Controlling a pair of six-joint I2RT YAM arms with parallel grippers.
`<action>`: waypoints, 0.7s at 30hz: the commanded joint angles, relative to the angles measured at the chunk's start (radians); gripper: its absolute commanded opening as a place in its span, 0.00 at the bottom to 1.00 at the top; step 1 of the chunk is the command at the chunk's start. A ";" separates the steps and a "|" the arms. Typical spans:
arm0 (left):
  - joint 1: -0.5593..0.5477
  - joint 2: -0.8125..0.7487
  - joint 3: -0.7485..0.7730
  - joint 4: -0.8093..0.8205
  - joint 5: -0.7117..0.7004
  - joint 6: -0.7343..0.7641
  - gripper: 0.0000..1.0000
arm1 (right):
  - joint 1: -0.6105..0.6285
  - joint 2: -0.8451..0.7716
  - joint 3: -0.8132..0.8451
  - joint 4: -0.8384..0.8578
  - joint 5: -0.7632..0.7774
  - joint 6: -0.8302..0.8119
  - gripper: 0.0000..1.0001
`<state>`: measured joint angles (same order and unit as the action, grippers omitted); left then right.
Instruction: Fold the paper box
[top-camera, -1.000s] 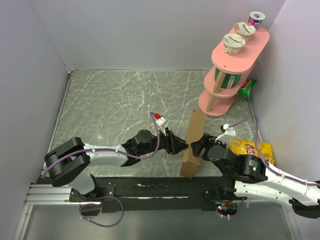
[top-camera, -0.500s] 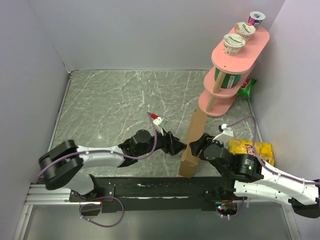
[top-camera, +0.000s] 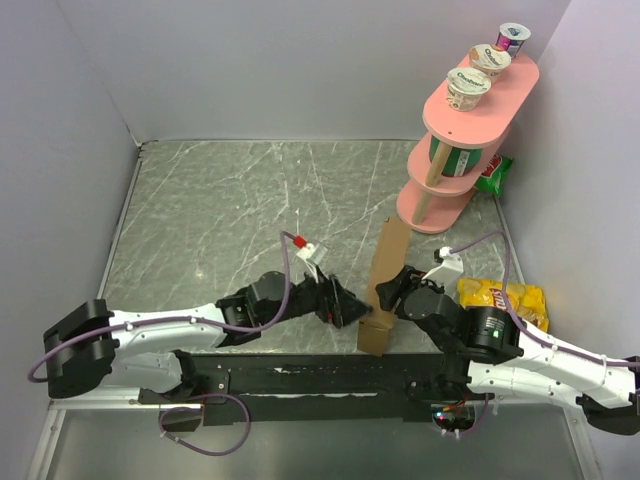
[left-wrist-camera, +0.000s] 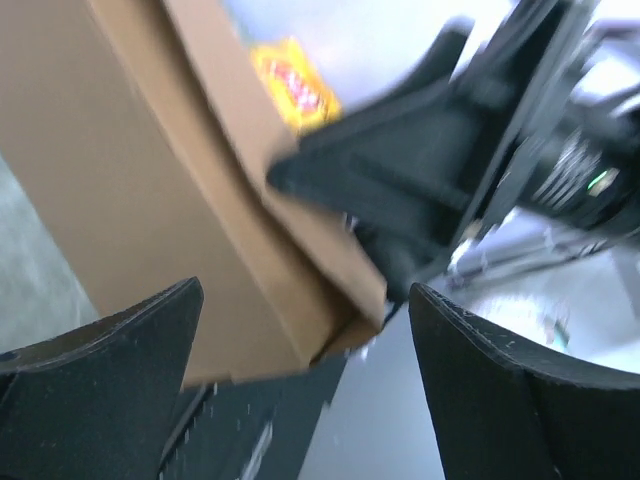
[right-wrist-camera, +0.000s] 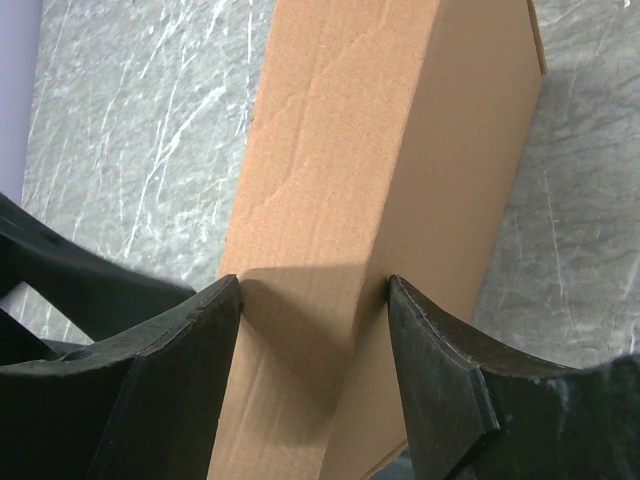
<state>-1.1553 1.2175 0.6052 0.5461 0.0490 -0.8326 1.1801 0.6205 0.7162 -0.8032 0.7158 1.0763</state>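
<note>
The left wrist view is blurred, and there the paper box (left-wrist-camera: 150, 190) is cut off by the top and left edges, with a yellow bag (left-wrist-camera: 292, 88) partly hidden behind it. In the right wrist view both ends of the box run out of the picture. From above, the print on the cups (top-camera: 468, 88) is too small to read.

- Cardboard box (top-camera: 385, 285): there was 1.
- Robot arms: there were 2, each with 1 gripper, the left gripper (left-wrist-camera: 305, 290) and the right gripper (right-wrist-camera: 313, 285).
- Pink shelf stand (top-camera: 440, 215): 1, and it showed 3 tiers.
- Yogurt cups (top-camera: 468, 88): 3 were visible.
- Green-and-white tub (top-camera: 455, 160): 1 was visible.
- Yellow snack bag (top-camera: 505, 297): 1.
- Green bag (top-camera: 493, 173): 1.
</note>
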 joint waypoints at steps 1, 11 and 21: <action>-0.047 0.011 0.033 -0.089 -0.018 -0.028 0.90 | 0.001 0.030 -0.050 -0.168 -0.075 -0.023 0.66; -0.052 0.060 -0.019 0.077 0.046 -0.074 0.81 | 0.001 0.028 -0.052 -0.169 -0.068 -0.027 0.66; -0.053 0.054 0.022 0.075 -0.012 -0.094 0.88 | 0.003 0.039 -0.057 -0.157 -0.075 -0.035 0.67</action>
<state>-1.2037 1.2781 0.5991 0.5426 0.0586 -0.8864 1.1801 0.6197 0.7143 -0.8024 0.7155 1.0760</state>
